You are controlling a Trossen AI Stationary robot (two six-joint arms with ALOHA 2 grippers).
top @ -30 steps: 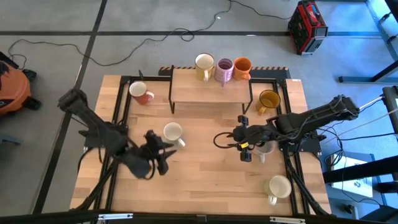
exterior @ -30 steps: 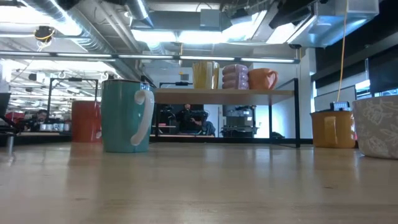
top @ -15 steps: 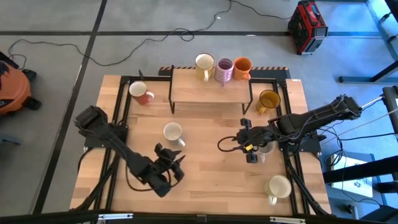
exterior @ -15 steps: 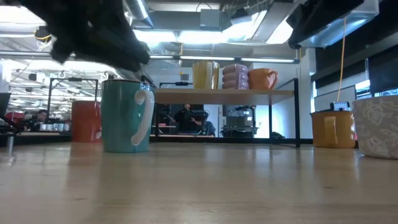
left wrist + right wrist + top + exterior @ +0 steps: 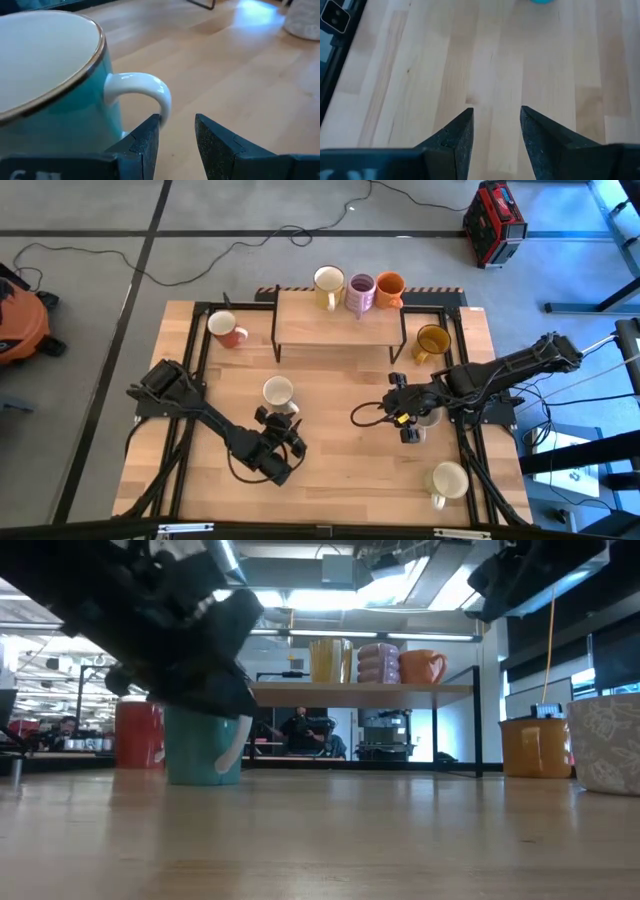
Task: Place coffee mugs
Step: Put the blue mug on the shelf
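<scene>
A teal mug (image 5: pixel 278 392) with a white inside and a white handle (image 5: pixel 148 91) stands upright on the table's middle. My left gripper (image 5: pixel 177 131) is open, low on the mug's near side (image 5: pixel 282 426), with its fingertips just short of the handle; I cannot tell whether they touch it. In the low view it hangs as a dark mass (image 5: pixel 172 630) in front of the teal mug (image 5: pixel 206 748). My right gripper (image 5: pixel 496 125) is open over bare wood, beside a grey mug (image 5: pixel 430 420).
A small shelf (image 5: pixel 340 325) at the far side carries a cream mug (image 5: pixel 328 284), a purple mug (image 5: pixel 360 292) and an orange mug (image 5: pixel 390 287). A red-orange mug (image 5: pixel 228 330) stands far left, a mustard mug (image 5: pixel 432 340) far right, a cream mug (image 5: pixel 447 480) near right.
My left gripper has swung from the teal mug's left side toward the table's near edge and to the right, has come down low, and now faces the mug's handle. My right gripper has drifted slightly toward the table's right and near edges. No mug has moved.
</scene>
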